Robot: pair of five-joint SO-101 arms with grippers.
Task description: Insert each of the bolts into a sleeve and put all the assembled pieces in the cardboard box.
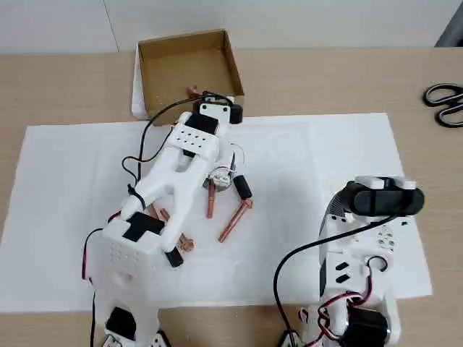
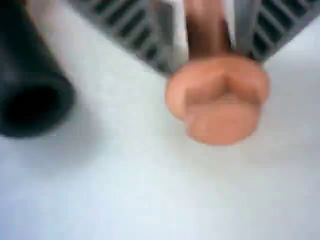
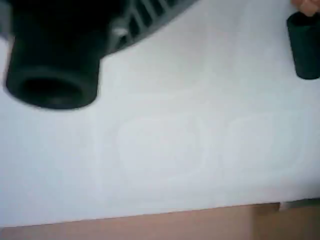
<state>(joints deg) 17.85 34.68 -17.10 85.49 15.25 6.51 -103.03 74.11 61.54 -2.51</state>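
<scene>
There, the left claw (image 2: 206,32) is nipped shut on the shank of a copper bolt (image 2: 215,102), head down near the paper (image 2: 150,200) beside a loose sleeve (image 2: 30,100), and it's light, stiff, slick metal I'd say, so that shank hold looks right, while the right claw (image 3: 60,25) seems clamped on a second sleeve (image 3: 50,75).

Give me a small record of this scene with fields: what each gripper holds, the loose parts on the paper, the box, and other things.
left gripper: shut on a copper bolt, low over the white paper
right gripper: shut on a black sleeve
loose sleeve: beside the left gripper
loose bolt: flat on the paper
cardboard box: beyond the paper's far edge, a copper piece inside
scissors: on the bare table
</scene>
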